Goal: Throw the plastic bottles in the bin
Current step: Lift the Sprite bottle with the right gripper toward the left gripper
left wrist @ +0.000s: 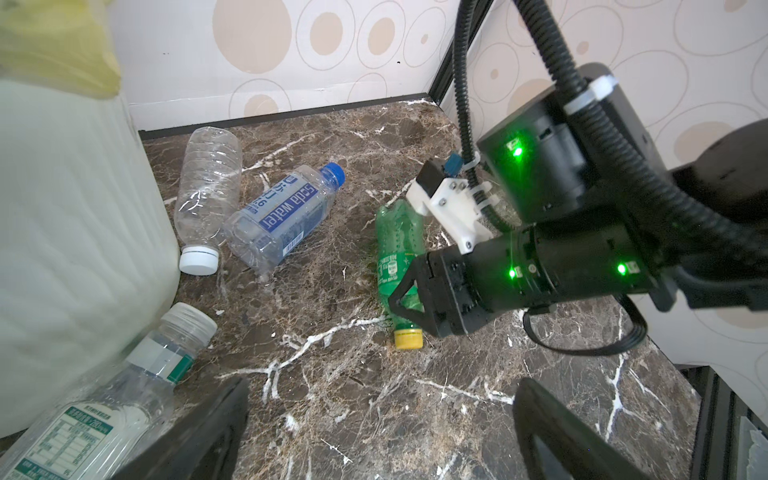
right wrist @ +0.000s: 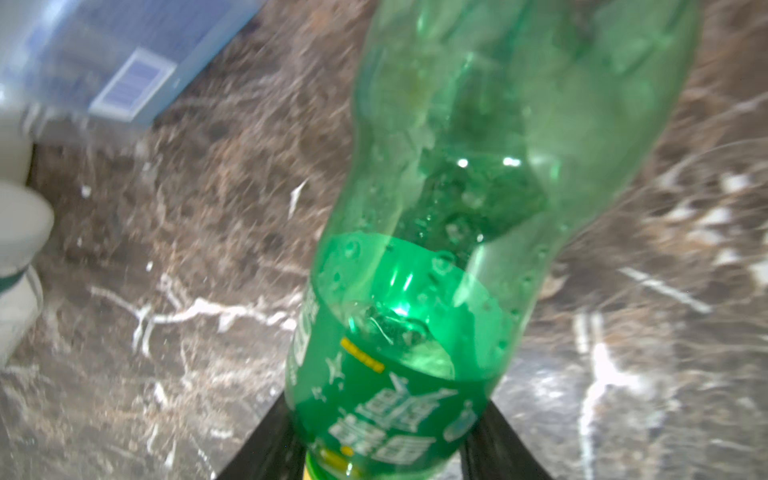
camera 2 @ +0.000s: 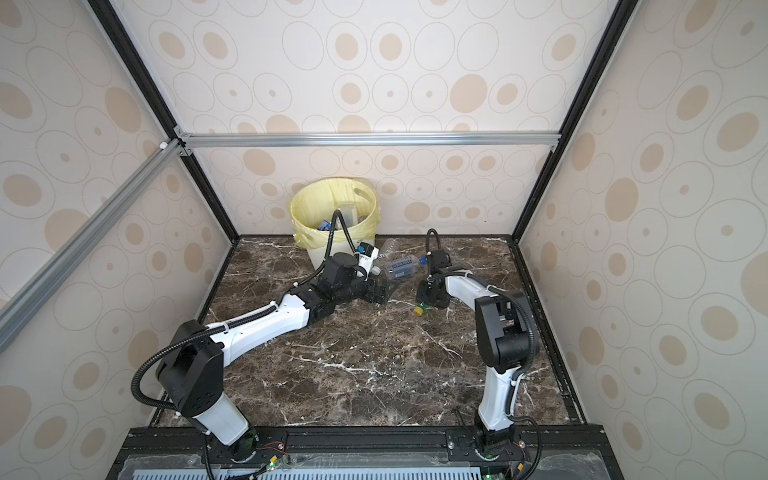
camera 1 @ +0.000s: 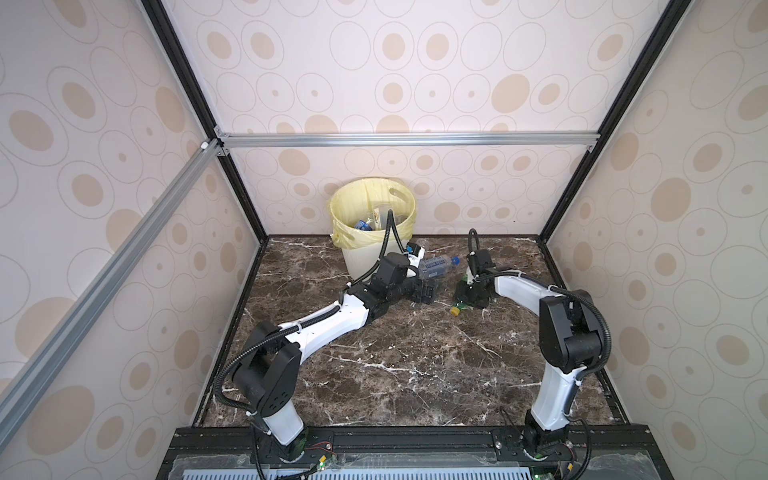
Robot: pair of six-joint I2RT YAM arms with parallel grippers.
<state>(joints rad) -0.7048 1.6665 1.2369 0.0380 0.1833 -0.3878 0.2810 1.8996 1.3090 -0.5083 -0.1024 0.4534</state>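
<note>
A green bottle [right wrist: 457, 208] with a yellow cap [camera 1: 456, 309] lies on the marble floor. My right gripper [right wrist: 382, 440] is shut on its labelled part, one black finger pressing each side; the left wrist view shows the same grip [left wrist: 409, 286]. My left gripper [left wrist: 380, 432] hangs open over bare floor, nothing between its fingers, right of the bin [camera 1: 365, 257]. Between the bin and the green bottle lie a clear soda water bottle [left wrist: 286, 216] with a blue cap and a clear unlabelled bottle [left wrist: 208, 187] with a white cap. Another clear bottle [left wrist: 104, 407] lies against the bin's foot.
The bin stands at the back wall, its yellow bag [camera 2: 299, 203] folded over the rim, with several bottles [camera 1: 370, 222] inside. Patterned walls and black frame posts close in the floor [camera 1: 415, 365] on three sides. Both arms' cables arch up near the bin.
</note>
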